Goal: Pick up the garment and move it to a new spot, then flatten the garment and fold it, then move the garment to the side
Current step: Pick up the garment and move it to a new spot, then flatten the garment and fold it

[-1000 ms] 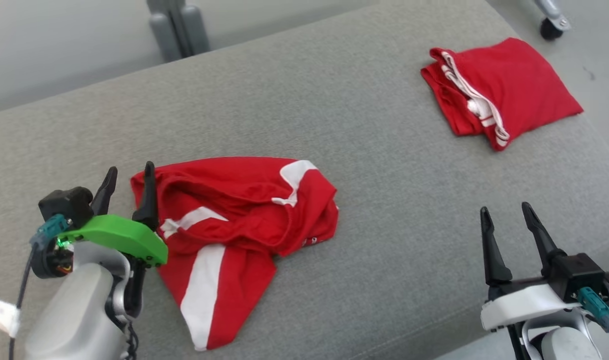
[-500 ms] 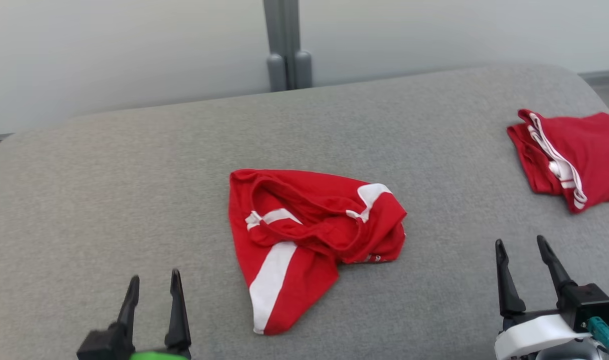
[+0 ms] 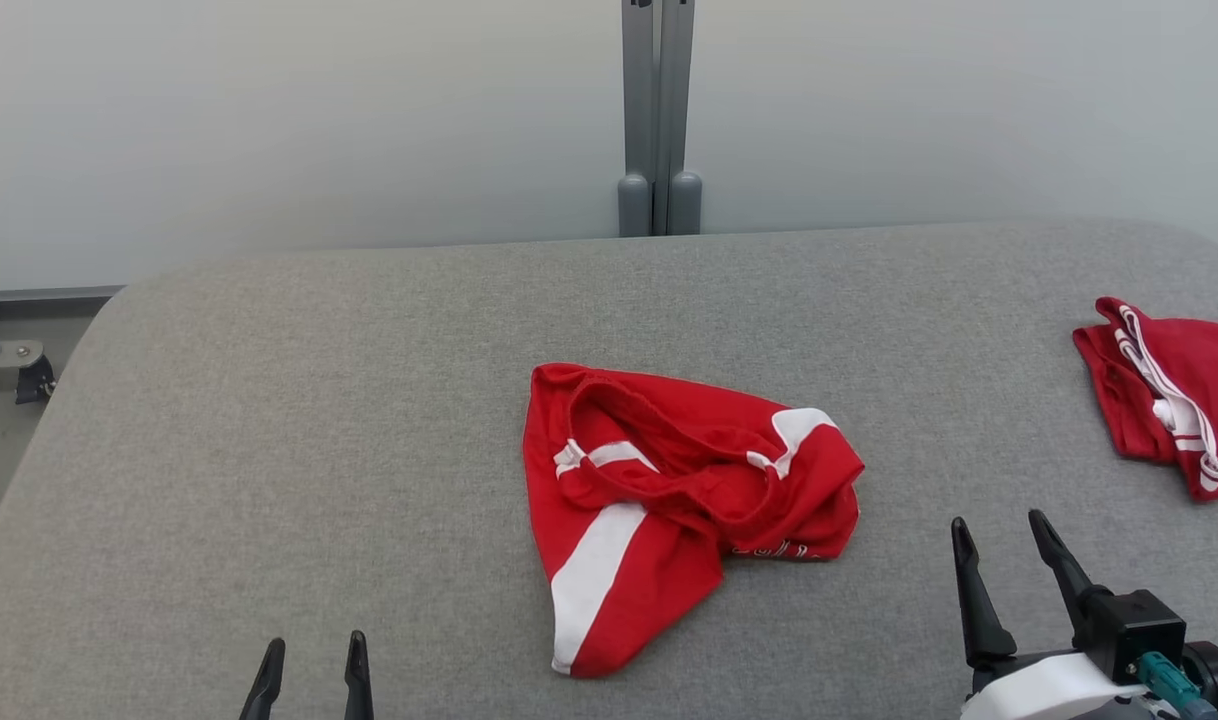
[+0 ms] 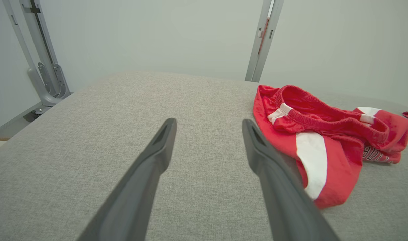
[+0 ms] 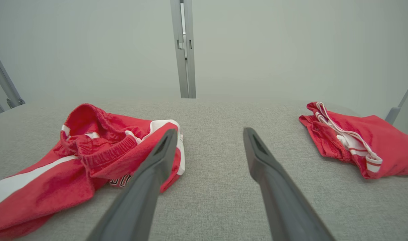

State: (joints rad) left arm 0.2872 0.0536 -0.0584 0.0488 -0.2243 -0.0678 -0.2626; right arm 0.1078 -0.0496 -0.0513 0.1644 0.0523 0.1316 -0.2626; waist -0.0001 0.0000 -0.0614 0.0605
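A crumpled red garment (image 3: 669,500) with white stripes lies loose in the middle of the grey padded table (image 3: 319,400). In the left wrist view the garment (image 4: 324,140) is to the right of my fingers; in the right wrist view the garment (image 5: 90,157) is to the left. My left gripper (image 3: 312,650) stands open at the bottom edge, left of the garment and apart from it. Open and empty too, my right gripper (image 3: 999,530) hovers at the lower right, clear of the cloth.
A second red garment (image 3: 1169,400), folded with white trim, lies at the table's right edge; the right wrist view shows this folded garment (image 5: 358,140) on the right. A grey post (image 3: 657,120) rises behind the table against a pale wall. The table's left edge drops near a metal frame (image 3: 9,365).
The head camera has swung, so the whole picture shifted right and down. My left gripper has drawn back from the garment's left edge toward the bottom of the view. The garment lies as before.
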